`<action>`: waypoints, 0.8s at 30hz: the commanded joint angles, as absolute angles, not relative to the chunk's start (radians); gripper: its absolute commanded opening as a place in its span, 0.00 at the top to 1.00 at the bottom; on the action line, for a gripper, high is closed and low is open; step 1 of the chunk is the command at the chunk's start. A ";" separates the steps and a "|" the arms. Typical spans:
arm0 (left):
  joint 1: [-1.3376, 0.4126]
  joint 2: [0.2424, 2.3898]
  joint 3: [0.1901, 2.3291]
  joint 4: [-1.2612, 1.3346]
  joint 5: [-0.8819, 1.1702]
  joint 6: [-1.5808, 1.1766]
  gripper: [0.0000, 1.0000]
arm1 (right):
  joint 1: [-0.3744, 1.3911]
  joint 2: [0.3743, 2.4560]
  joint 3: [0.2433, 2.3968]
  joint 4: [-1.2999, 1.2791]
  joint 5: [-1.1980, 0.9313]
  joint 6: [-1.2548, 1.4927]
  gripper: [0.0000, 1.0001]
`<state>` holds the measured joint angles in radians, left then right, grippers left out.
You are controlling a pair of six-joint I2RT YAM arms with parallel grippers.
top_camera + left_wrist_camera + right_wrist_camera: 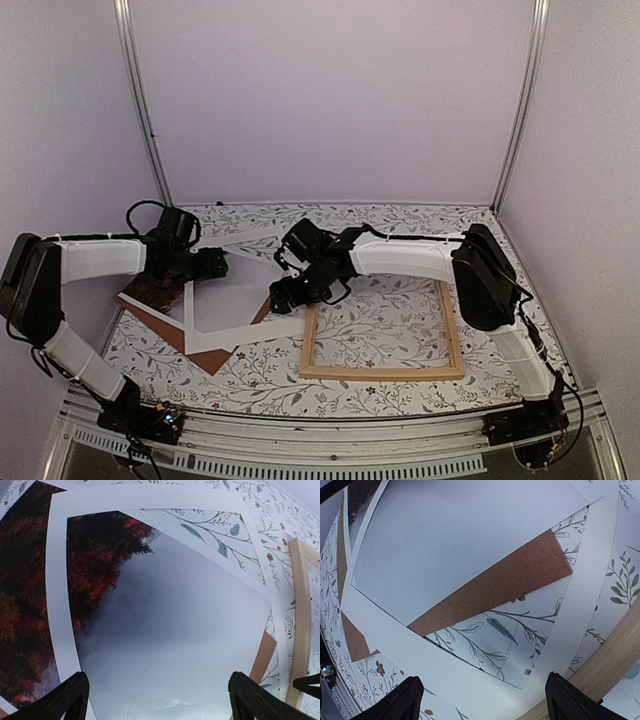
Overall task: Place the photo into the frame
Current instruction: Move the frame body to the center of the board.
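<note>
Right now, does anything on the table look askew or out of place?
Yes: the white mat lies crooked over the photo, its window showing part photo, part tablecloth. The brown backing board beneath sits at yet another angle. All three are heaped left of the wooden frame, which is empty.

Soft, even light here with a faint violet cast, the walls flat and pale, only mild shadows under the arms on the worktop (420, 215). Both wrist views bend hard at the edges, fisheye. The photo (175, 630) looks hazy up close, the left gripper (159, 697) is a black silhouette, and the frame (615, 655) blurs in the corner.
</note>
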<state>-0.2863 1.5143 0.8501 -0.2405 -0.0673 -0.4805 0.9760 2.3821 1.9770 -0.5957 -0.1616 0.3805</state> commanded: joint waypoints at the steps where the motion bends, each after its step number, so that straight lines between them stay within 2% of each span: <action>1: -0.275 1.526 0.827 -0.221 -0.101 -0.488 0.00 | 0.976 2.415 1.986 -0.751 -0.062 0.425 0.11; 12: -0.276 1.524 0.812 -0.234 -0.162 -0.492 0.00 | 0.942 2.395 1.965 -0.867 0.118 0.452 0.11; 18: -0.275 1.528 0.792 -0.226 -0.159 -0.498 0.01 | 0.938 2.372 1.961 -0.839 0.131 0.436 0.11; 24: -0.276 1.545 0.759 -0.219 -0.139 -0.500 0.09 | 0.925 2.396 1.966 -0.810 0.172 0.426 0.10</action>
<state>-0.2855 1.5230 0.7876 -0.2352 -0.1467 -0.4950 0.9447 2.3817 1.9789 -0.7933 0.1009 0.4297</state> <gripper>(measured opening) 0.941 0.898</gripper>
